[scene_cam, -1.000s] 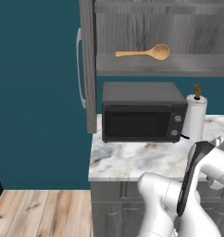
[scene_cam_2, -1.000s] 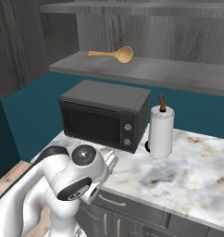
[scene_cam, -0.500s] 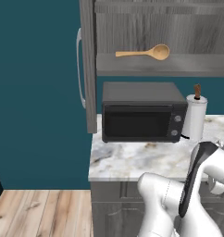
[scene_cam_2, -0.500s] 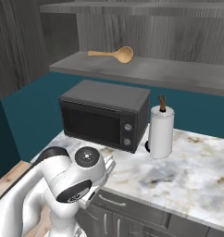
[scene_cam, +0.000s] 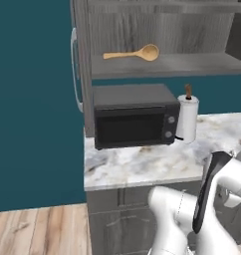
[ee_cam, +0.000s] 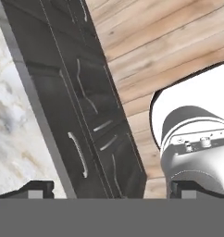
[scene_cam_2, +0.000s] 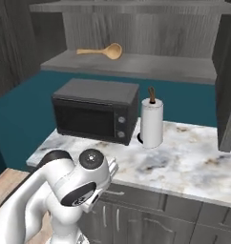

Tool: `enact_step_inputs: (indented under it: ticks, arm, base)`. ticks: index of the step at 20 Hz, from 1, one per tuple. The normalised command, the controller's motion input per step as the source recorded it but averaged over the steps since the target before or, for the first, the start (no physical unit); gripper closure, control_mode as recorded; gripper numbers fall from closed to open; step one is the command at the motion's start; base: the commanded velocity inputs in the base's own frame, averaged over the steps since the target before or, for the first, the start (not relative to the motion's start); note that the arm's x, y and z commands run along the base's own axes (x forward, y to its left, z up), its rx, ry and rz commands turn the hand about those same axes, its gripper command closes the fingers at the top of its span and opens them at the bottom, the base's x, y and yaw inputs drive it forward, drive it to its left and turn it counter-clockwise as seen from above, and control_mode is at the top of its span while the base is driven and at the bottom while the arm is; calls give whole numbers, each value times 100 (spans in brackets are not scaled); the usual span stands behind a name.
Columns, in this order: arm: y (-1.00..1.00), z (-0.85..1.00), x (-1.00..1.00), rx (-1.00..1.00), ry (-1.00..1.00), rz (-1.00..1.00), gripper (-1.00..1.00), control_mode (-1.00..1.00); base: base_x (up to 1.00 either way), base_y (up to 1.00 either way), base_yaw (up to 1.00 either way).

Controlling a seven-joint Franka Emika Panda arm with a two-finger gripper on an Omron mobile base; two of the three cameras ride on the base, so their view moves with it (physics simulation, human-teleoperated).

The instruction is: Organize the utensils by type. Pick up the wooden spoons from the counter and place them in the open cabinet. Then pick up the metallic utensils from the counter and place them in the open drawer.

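claw (ee_cam: 109,190) released, empty, over the tabletop (ee_cam: 12,139) edge. wooden spoon (scene_cam: 132,53), upper centre on the cabinet shelf (scene_cam: 192,64): likely light and stiff; grasp such spoons mid-handle.

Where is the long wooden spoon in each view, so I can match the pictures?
Left base view: the long wooden spoon lies on the open cabinet's shelf, top centre, above the microwave.
Right base view: it lies upper left on the same shelf, bowl pointing right, above the microwave.
Hand view: not in it; that camera faces the floor cabinets and the wooden floor.
Shared landmark: the paper towel roll, just right of the microwave in both base views.
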Motion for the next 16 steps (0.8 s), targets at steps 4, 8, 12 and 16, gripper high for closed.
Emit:
enact_step_inputs:
  ticks: [4,8,12,16]
  arm:
    - [0,0,0,0,0,0,-100,100]
    - [0,0,0,0,0,0,-100,100]
    - [0,0,0,0,0,0,-100,100]
    - [0,0,0,0,0,0,-100,100]
  base:
    - [-55,-6,-60]
    - [-50,-4,-70]
    - [-46,-1,-70]
    - [-40,-1,-72]
